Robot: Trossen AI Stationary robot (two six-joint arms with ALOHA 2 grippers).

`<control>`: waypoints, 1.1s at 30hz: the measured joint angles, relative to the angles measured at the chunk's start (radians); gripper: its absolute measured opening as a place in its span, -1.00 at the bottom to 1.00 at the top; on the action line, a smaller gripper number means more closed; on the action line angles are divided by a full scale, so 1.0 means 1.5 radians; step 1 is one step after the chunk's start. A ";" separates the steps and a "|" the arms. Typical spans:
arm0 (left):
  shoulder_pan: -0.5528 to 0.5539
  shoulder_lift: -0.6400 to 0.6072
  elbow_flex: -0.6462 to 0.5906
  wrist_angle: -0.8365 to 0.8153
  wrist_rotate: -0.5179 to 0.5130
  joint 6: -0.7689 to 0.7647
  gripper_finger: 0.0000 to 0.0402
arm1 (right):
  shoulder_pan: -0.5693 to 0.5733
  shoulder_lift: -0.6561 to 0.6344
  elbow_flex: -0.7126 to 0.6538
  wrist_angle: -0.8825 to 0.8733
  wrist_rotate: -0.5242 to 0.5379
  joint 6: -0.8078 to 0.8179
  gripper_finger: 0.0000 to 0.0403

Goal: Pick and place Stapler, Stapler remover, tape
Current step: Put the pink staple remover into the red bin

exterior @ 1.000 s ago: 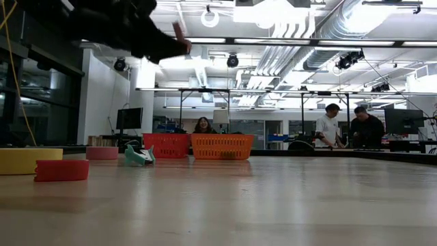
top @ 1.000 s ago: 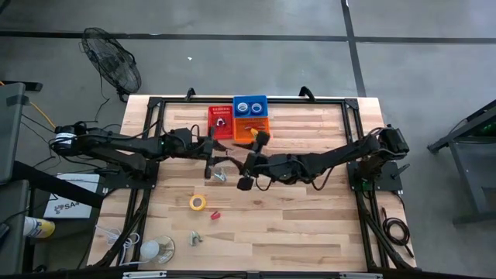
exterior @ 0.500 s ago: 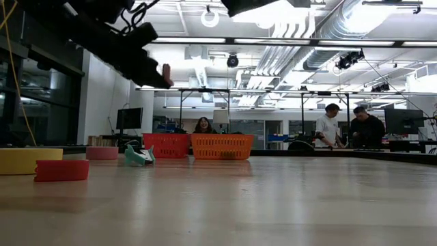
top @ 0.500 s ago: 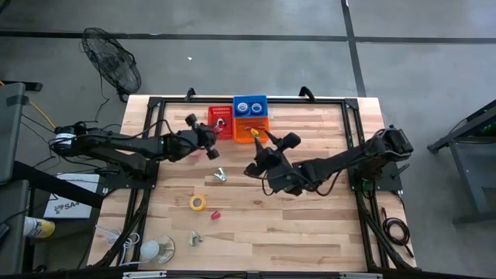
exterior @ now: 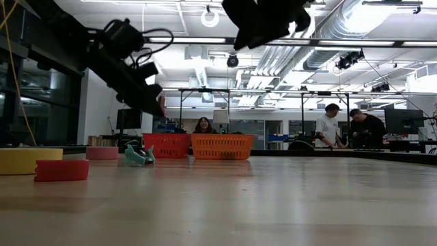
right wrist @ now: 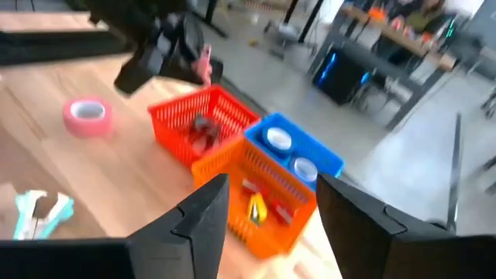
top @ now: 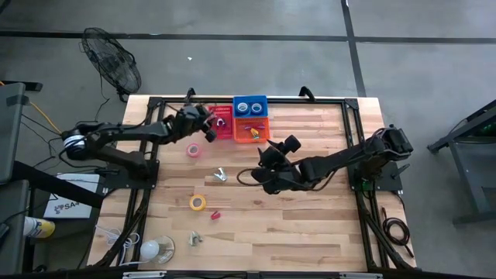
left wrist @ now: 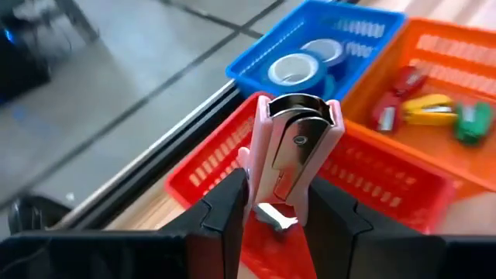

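My left gripper (top: pixel 207 129) is shut on a pink staple remover (left wrist: pixel 294 147) at the left rim of the red basket (top: pixel 222 122). The low view shows it well above the table (exterior: pixel 156 104). Beside the red basket stand a blue basket (top: pixel 250 105) with tape rolls and an orange basket (top: pixel 252 129) with staplers. My right gripper (top: pixel 270 152) hovers open near the orange basket, with nothing between its fingers (right wrist: pixel 267 186). A pink tape roll (top: pixel 192 149), a teal staple remover (top: pixel 220 175) and a yellow tape roll (top: pixel 198 202) lie flat on the table. My left gripper pinches the pink staple remover between its two fingers (left wrist: pixel 225 221) by the remover's near end (left wrist: pixel 271 203). The rest sticks out past the fingertips, its metal inside (left wrist: pixel 293 143) showing. The remover is lifted clear, over the red basket's rim (left wrist: pixel 209 159).
A small red thing (top: pixel 215 215) and another small remover (top: pixel 195 239) lie toward the near edge. A black frame (top: pixel 155 105) runs round the table. In the low view, people stand in the room beyond the table (exterior: pixel 333 126).
My left gripper has carried the pink staple remover from over the teal remover toward the far edge and down to the red basket, uncovering the pink tape roll. My right gripper has tipped up from pointing down and now points toward the baskets, drawn slightly right.
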 joint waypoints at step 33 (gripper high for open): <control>0.105 0.169 0.077 -0.028 0.239 -0.054 -0.06 | -0.017 0.000 0.000 -0.125 -0.110 0.120 -0.08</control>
